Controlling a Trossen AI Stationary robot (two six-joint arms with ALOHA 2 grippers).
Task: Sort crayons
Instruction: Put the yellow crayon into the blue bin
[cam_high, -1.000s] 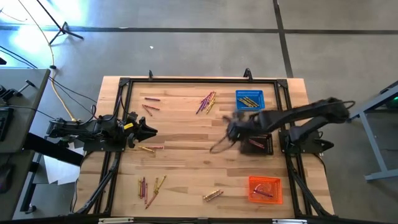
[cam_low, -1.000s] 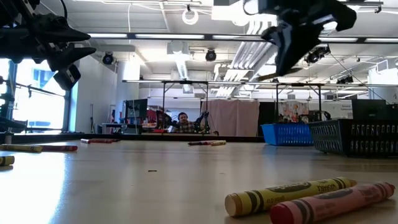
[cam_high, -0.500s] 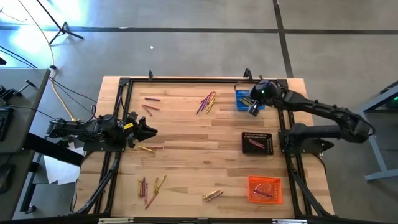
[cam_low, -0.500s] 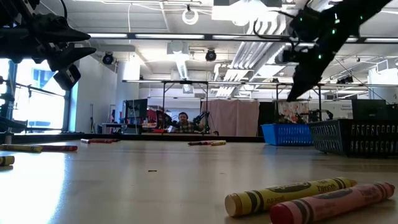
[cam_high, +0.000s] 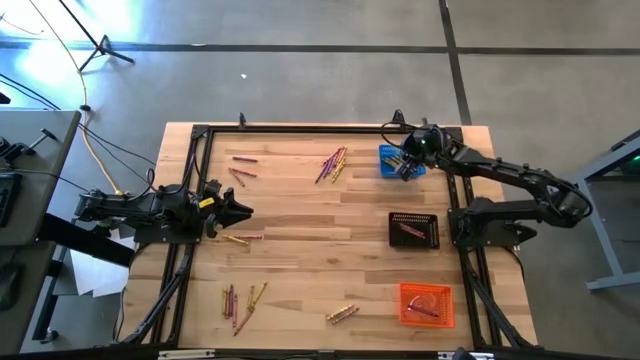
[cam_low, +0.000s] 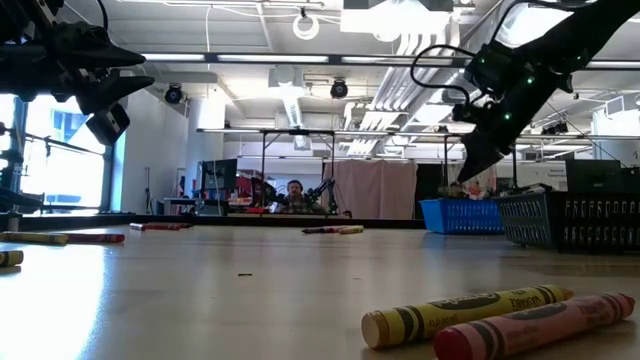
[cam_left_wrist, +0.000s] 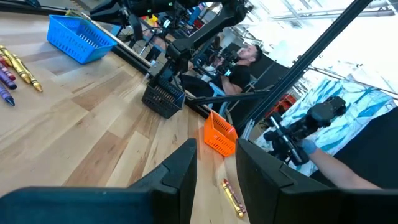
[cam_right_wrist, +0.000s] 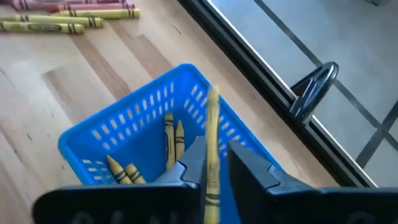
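My right gripper (cam_high: 408, 166) hangs over the blue basket (cam_high: 401, 159) at the table's far right, opening to let go of a yellow crayon (cam_right_wrist: 212, 134). The basket holds several yellow crayons (cam_right_wrist: 172, 140). Loose crayons lie on the table in groups: at the far middle (cam_high: 333, 162), the far left (cam_high: 243, 166), the left (cam_high: 242, 238), the near left (cam_high: 243, 298) and the near middle (cam_high: 342, 313). My left gripper (cam_high: 240, 210) waits open and empty at the table's left side, above the wood (cam_left_wrist: 216, 149). My right gripper lets the yellow crayon drop from between its two fingers. The crayon lies along the fingers and one end (cam_right_wrist: 212, 96) sticks out past the fingertips. It is still above the blue basket's rim.
A black basket (cam_high: 413, 229) with a red crayon stands at the right middle. An orange basket (cam_high: 427, 304) with crayons stands at the near right. A dark frame rail (cam_high: 320, 128) runs along the table's edges. A person (cam_low: 293, 195) sits in the room beyond the table.
My right gripper has gone from the table's middle, beside the black basket, toward the far right to the blue basket, then sunk a little over it. The left arm has kept still.
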